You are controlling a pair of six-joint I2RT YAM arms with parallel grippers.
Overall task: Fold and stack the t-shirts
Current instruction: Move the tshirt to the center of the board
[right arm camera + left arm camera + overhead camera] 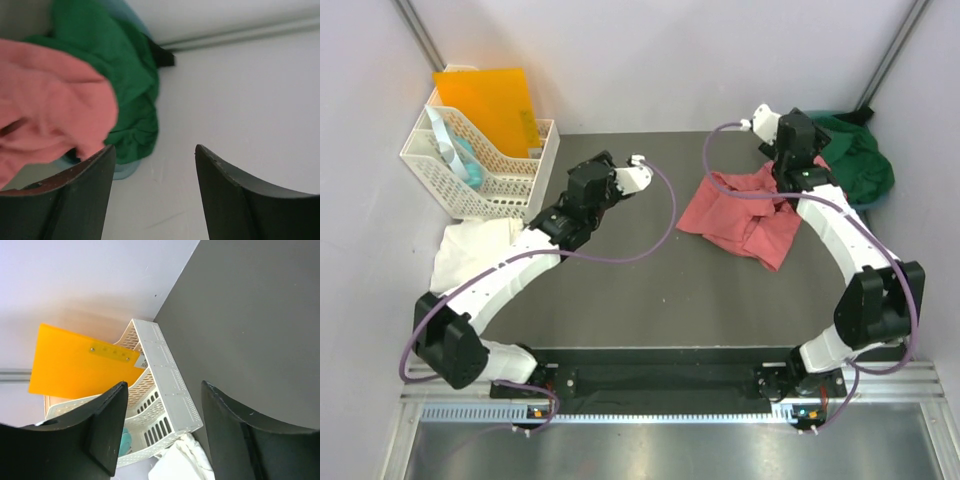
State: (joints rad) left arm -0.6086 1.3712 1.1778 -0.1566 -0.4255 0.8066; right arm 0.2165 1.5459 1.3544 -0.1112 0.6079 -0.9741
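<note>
The salmon-pink t-shirt (pixel 745 215) lies crumpled on the dark table, right of centre, and shows at the left in the right wrist view (pixel 50 110). Bunched in the back right corner is the dark green t-shirt (pixel 860 160) (pixel 120 75). A white t-shirt (pixel 470 250) lies at the left in front of the basket, its edge low in the left wrist view (pixel 180 465). My right gripper (pixel 798 150) (pixel 155 147) hovers over the pink shirt's far edge, open and empty. My left gripper (pixel 592 182) (pixel 165 385) is raised mid-table, facing the basket, open and empty.
A white lattice basket (pixel 480 170) (pixel 170 390) stands at the back left with an orange folder (pixel 490 100) (pixel 75 365) upright in it and a teal item inside. Walls close in at the back and on both sides. Something pale blue (pixel 122 170) lies under the green shirt.
</note>
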